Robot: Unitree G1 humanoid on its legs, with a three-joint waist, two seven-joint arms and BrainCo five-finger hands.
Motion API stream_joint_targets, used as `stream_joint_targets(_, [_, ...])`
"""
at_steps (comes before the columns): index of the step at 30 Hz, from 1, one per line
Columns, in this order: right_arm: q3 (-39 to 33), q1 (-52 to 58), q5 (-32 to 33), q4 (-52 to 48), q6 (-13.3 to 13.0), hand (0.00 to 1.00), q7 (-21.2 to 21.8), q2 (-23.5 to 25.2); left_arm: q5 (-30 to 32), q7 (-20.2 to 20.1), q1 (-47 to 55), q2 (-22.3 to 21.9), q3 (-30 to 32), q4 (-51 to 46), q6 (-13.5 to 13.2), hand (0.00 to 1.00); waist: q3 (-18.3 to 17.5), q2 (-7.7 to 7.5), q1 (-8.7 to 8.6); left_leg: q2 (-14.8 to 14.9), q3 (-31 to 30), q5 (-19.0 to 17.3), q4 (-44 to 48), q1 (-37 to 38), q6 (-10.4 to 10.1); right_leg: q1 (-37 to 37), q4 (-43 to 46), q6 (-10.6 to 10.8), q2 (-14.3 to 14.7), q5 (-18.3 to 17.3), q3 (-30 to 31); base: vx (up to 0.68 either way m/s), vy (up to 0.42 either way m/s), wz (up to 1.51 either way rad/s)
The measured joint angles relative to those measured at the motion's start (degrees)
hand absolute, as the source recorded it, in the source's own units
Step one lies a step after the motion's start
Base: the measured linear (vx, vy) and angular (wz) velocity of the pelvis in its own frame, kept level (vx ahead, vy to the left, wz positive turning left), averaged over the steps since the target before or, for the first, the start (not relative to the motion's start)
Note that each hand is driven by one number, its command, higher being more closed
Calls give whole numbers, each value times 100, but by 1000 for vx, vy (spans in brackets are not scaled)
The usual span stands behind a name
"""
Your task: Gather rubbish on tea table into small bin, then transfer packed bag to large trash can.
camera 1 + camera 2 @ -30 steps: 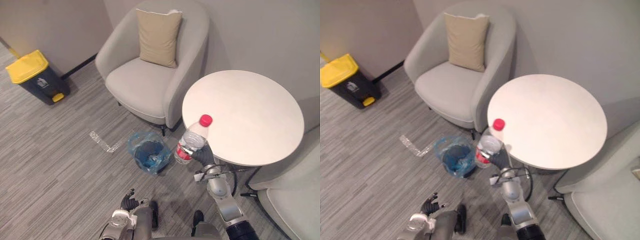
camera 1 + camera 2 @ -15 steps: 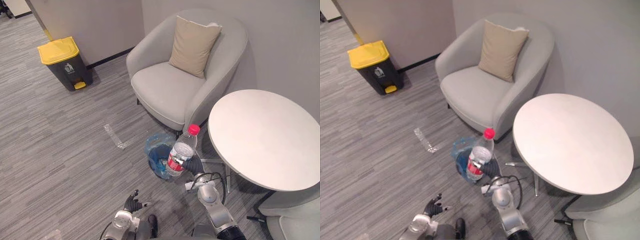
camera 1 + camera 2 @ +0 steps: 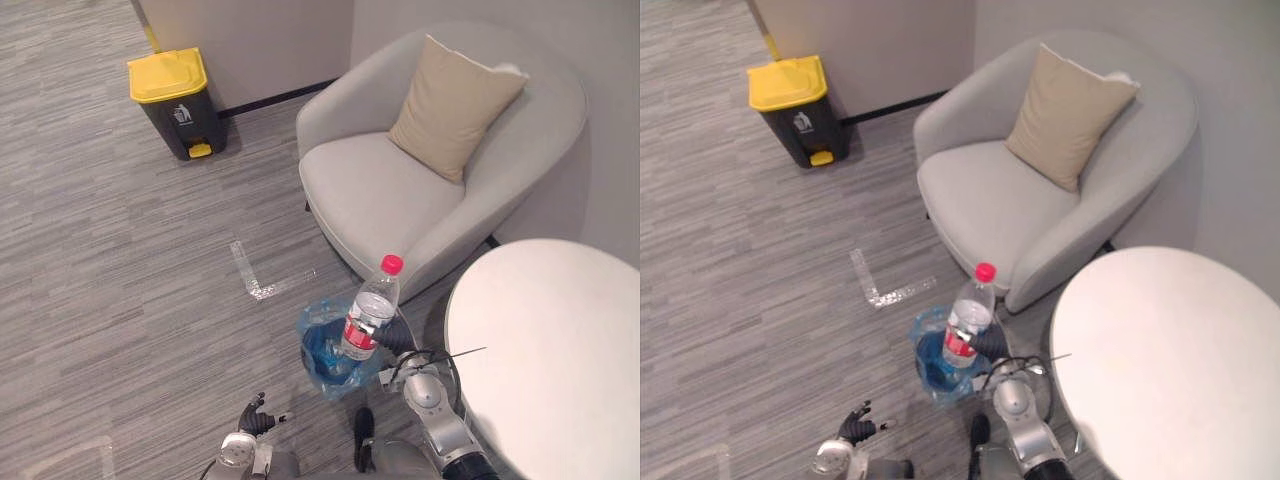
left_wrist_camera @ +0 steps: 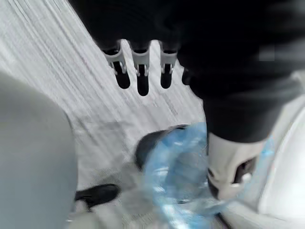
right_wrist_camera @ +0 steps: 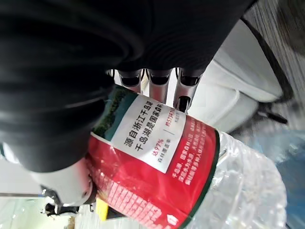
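Observation:
A clear plastic bottle (image 3: 368,312) with a red cap and red label stands nearly upright in my right hand (image 3: 399,339), whose fingers (image 5: 158,78) curl round the label (image 5: 157,176). The bottle hangs over the right rim of the small bin (image 3: 329,351), which is lined with a blue bag and stands on the floor beside the tea table (image 3: 560,350). The table top is bare white. My left hand (image 3: 256,419) hangs well above the floor, left of the bin, fingers (image 4: 138,71) relaxed and holding nothing. The bin (image 4: 177,177) lies past them.
A dark large trash can with a yellow lid (image 3: 176,100) stands by the far wall, across open carpet. A grey armchair (image 3: 390,195) with a beige cushion (image 3: 452,105) is just behind the bin. An L-shaped tape mark (image 3: 255,277) is on the floor.
The camera has swung, so the whole scene has shifted right. My right hand has carried the bottle from the table's edge to over the small bin. The left hand stays well above the floor.

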Motion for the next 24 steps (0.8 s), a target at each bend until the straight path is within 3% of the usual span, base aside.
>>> stream_joint_targets(1, [6,-63,0,-27,-20,100,-11,26,-2,3,-26,22,3,-13,4,0,23,-7,47,64,154,-66,408,-154,-20,104,-40,-35,-8,-26,80,113,32,-32])
stream_joint_targets(2, [6,-146,-1,-27,-24,100,-27,41,-2,4,-26,2,-4,-79,-1,0,57,-23,64,95,240,-346,272,-207,-27,141,-31,-35,-23,-26,159,99,41,-35])
stream_joint_targets(4, [-14,-217,-4,-27,-23,100,-44,38,7,2,-38,-31,-33,-140,-7,0,91,-22,70,90,259,-438,-355,-257,-44,153,-28,-33,-87,-26,261,57,98,-32])
stream_joint_targets(5, [-32,-224,-7,-27,-23,100,-46,38,21,-2,-42,-33,-92,-142,-22,0,110,6,69,76,236,-382,-900,-248,-58,173,-12,7,-128,-41,327,41,191,-31])
stream_joint_targets(6, [-54,-208,-13,-28,-24,100,-46,20,42,-3,-35,-58,-149,-136,-23,0,88,93,60,88,219,90,-1484,-213,-142,169,45,138,-107,-112,392,31,199,-28])
stream_joint_targets(7, [-71,-219,-20,7,-26,100,-53,6,44,-15,-35,-80,-195,-129,-20,0,114,162,61,132,206,276,-1673,-193,-158,184,93,241,-49,-189,458,43,203,-32])
stream_joint_targets(10, [-43,-223,-238,90,-2,100,-48,26,107,-5,-66,-33,-254,-80,-21,0,119,71,50,-166,349,329,-1862,-25,-24,126,223,488,-340,-323,670,24,189,-9])
stream_joint_targets(17, [368,-831,-612,1093,20,100,-119,66,95,39,-66,100,-237,-87,-22,0,181,80,136,-342,581,320,-1855,-142,129,-173,360,657,-505,-315,906,4,83,-14])
stream_joint_targets(24, [225,-2785,-672,2196,191,100,-527,-226,-381,281,-759,142,-49,-475,-29,0,1328,169,194,-320,432,361,-926,-1784,226,-1858,1453,648,-466,-316,878,-158,4,6])
